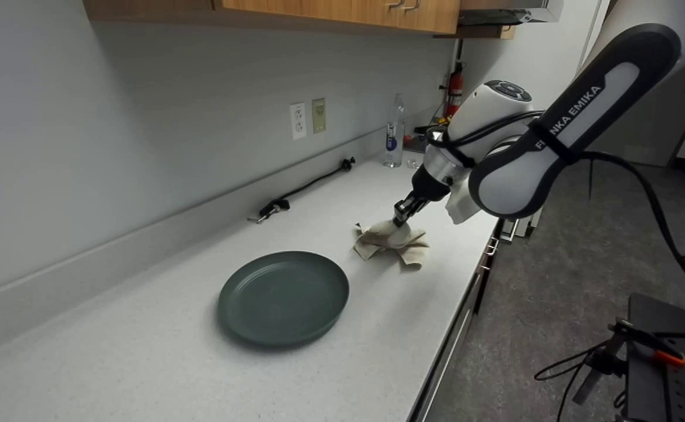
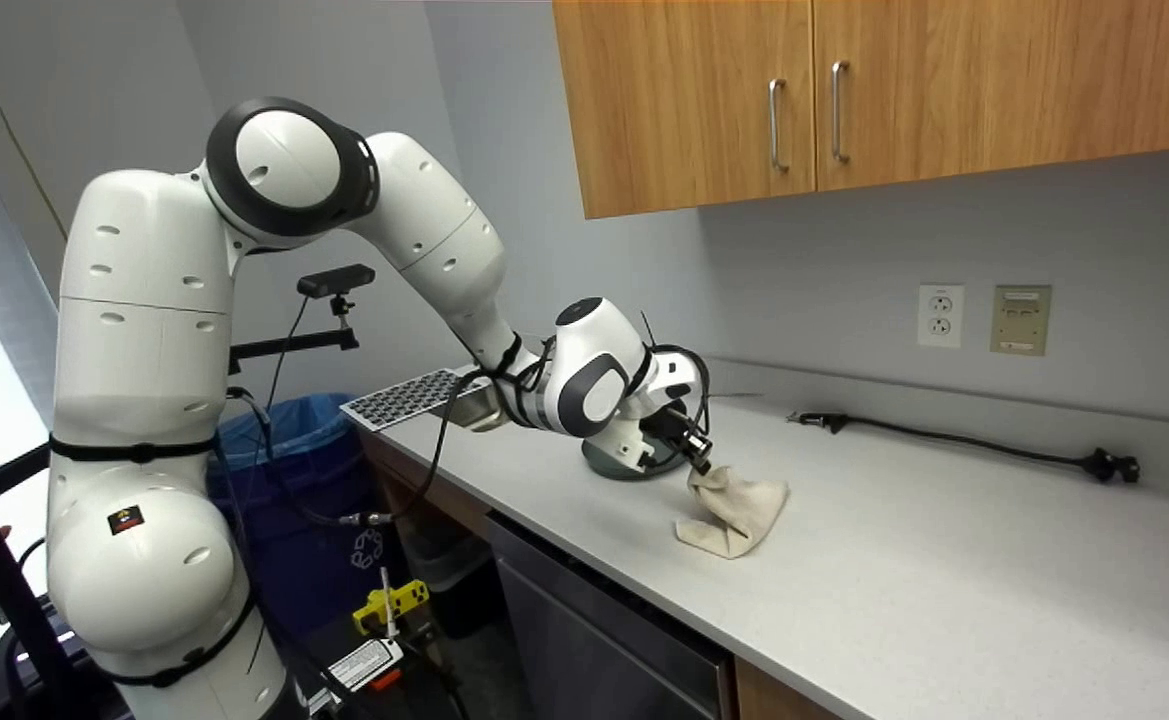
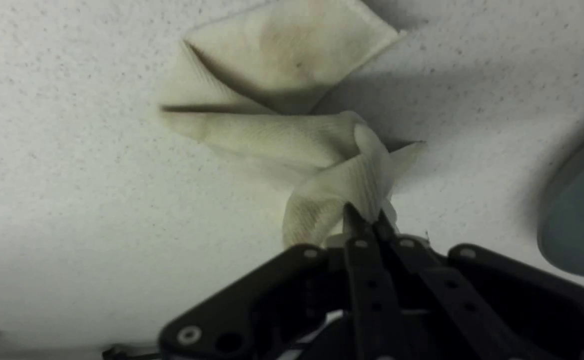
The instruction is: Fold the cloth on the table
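The beige cloth (image 1: 380, 235) lies crumpled on the white counter, with part of it pulled up into a bunch. It also shows in an exterior view (image 2: 744, 510) and in the wrist view (image 3: 257, 137), where a flap with a brownish stain is spread away from the bunch. My gripper (image 3: 366, 220) is nearly closed, with bunched cloth pinched between its fingertips. In both exterior views the gripper (image 1: 401, 220) (image 2: 701, 464) points down at the raised part of the cloth. Loose corners of the cloth rest on the counter. The cloth's underside is hidden.
A dark green plate (image 1: 283, 299) sits near the cloth; its edge shows in the wrist view (image 3: 581, 220). A black cable with clamp ends (image 2: 974, 445) lies along the wall. A clear bottle (image 1: 395, 132) stands farther along the counter (image 1: 342, 369).
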Motion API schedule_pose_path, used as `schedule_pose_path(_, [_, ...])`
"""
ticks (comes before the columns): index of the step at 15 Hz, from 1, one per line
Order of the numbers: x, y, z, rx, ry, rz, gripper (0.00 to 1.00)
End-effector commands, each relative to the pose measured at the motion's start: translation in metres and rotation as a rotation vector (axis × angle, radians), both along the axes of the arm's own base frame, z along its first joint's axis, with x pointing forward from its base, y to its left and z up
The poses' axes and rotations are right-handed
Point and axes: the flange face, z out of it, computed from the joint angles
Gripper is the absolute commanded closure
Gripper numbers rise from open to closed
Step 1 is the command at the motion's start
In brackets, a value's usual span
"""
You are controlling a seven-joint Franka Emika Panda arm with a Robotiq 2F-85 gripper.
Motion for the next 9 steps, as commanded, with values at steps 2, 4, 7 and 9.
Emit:
schedule_pose_path(2, [-0.02, -0.027, -0.003, -0.036, 0.07, 0.01, 0.99])
schedule_pose_path(4, [-0.026, -0.038, -0.01, -0.046, 0.098, -0.006, 0.99])
schedule_pose_path(7, [-0.036, -0.047, -0.02, -0.056, 0.14, -0.012, 0.99])
schedule_pose_path(9, [-0.041, -0.048, -0.024, -0.06, 0.165, -0.004, 0.71])
